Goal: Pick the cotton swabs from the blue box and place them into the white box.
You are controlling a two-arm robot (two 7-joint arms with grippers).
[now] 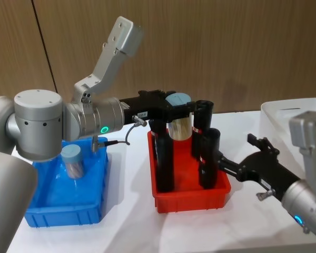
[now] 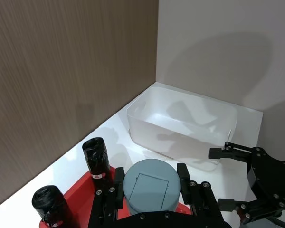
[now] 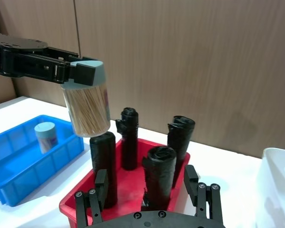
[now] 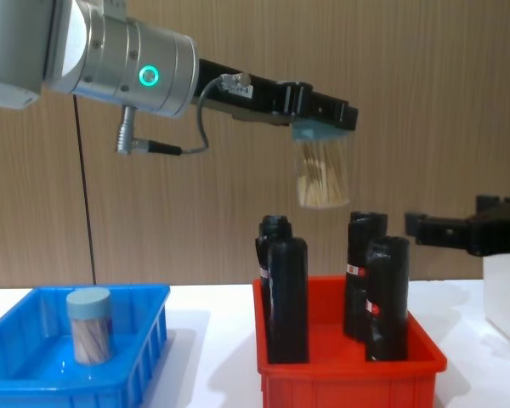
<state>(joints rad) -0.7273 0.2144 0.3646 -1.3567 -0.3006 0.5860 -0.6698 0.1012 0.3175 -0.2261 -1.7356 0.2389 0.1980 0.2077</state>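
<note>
One jar of cotton swabs [image 1: 179, 125] hangs in the air above the far left part of the red bin [image 1: 192, 201], over the black bottles [image 1: 165, 158]. The left claw [image 1: 178, 105] is clamped on its pale lid. A second jar [image 1: 72, 161] stands upright in the blue box [image 1: 63, 217] at the near left of the white surface [image 1: 126, 226]. The right claw [image 2: 222, 179] hovers just right of the red bin with its fingers spread wide and nothing between them. The white box [image 1: 284, 113] sits at the far right.

Bright, even indoor light throws soft shadows on the pale wall [image 2: 213, 57].
</note>
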